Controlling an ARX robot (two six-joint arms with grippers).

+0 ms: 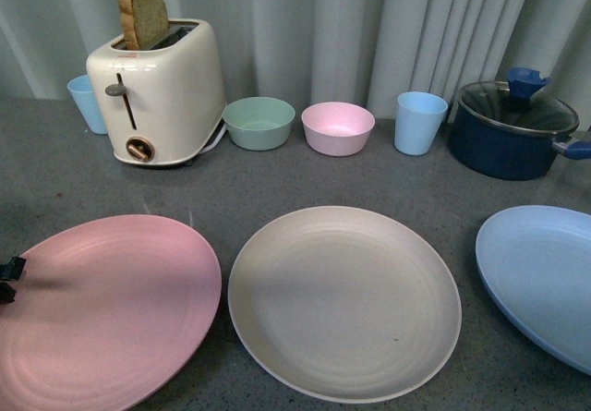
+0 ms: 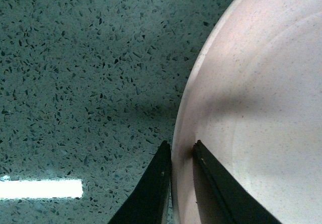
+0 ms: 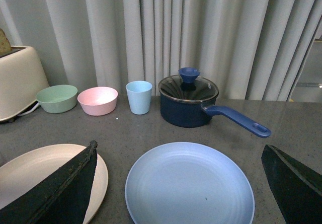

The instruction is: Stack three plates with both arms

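My left gripper [image 2: 181,146] straddles the rim of the pink plate [image 2: 251,108] at its 9 o'clock edge, jaws nipped onto it. From there the beige plate [image 1: 343,300] lies toward 3 o'clock, just beside the pink one, so I judge the carry goes that way. My right gripper [image 3: 178,146] hangs spread wide in front of the light blue plate [image 3: 188,189], farther toward 3 o'clock.

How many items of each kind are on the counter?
Plates: 3 (pink plate, beige plate, blue plate)
Bowls: 2 (green bowl, pink bowl)
Cups: 2
Toaster: 1
Pot: 1
Bread slice: 1
Total: 10
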